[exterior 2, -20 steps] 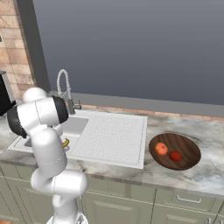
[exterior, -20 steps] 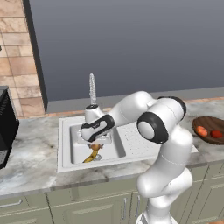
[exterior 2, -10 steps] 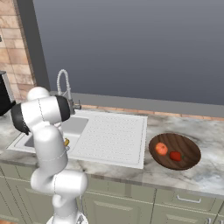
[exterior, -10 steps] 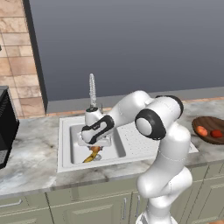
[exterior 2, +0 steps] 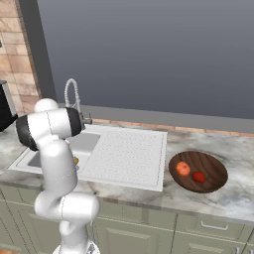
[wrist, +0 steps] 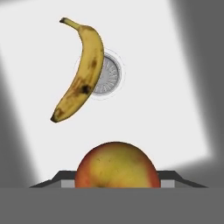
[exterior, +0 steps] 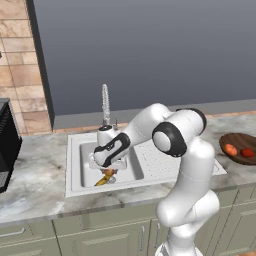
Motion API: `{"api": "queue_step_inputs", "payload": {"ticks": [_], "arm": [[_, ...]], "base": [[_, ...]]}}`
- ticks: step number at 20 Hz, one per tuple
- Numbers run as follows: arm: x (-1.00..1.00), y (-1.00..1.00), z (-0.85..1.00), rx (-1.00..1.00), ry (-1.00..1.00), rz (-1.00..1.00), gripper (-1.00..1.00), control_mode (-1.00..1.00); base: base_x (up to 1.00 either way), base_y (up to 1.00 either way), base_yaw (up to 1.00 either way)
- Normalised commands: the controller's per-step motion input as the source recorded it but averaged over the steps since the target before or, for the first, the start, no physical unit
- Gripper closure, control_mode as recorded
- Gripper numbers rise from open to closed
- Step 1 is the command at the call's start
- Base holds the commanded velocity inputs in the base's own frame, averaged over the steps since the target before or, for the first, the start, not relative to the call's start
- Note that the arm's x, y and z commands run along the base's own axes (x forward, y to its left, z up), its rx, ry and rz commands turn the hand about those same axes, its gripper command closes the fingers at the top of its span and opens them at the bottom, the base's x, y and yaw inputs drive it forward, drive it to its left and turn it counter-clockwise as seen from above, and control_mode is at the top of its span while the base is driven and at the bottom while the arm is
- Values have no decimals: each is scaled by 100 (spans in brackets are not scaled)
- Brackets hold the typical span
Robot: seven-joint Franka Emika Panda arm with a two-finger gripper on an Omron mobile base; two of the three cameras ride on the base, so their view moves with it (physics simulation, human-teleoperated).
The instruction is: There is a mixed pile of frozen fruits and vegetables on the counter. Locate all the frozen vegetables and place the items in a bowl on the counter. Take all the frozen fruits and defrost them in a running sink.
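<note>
Lowered a little further into the white rectangular sink (exterior: 80, 165), the end effector (exterior: 108, 169) grips one small round orange-yellow fruit (wrist: 116, 165). One curved yellow banana (wrist: 80, 70), brown-spotted, lies on the basin floor.

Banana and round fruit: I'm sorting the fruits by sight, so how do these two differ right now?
The banana is long, curved, yellow with dark blotches; the round fruit is a ball, orange-yellow with a red blush. The banana lies loose on the sink floor, partly across the drain; the round fruit sits up in the claw, above the basin. Both are over the sink.
</note>
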Motion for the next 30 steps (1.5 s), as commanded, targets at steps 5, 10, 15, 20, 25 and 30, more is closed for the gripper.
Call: {"api": "queue_step_inputs", "payload": {"ticks": [5, 10, 15, 20, 25, 30], "arm": [[1, 5, -14, 0, 0, -2, 100, -100], [1, 4, -12, 0, 0, -2, 100, -100], [7, 0, -15, 0, 0, -2, 100, -100], [10, 2, -13, 0, 0, -2, 100, -100], [10, 7, -12, 0, 0, -2, 100, -100], [6, 7, -7, 0, 0, -1, 100, -100]], "base": [[0, 0, 0], [0, 0, 0], [0, 0, 0], [0, 0, 0], [0, 0, 0], [0, 0, 0]]}}
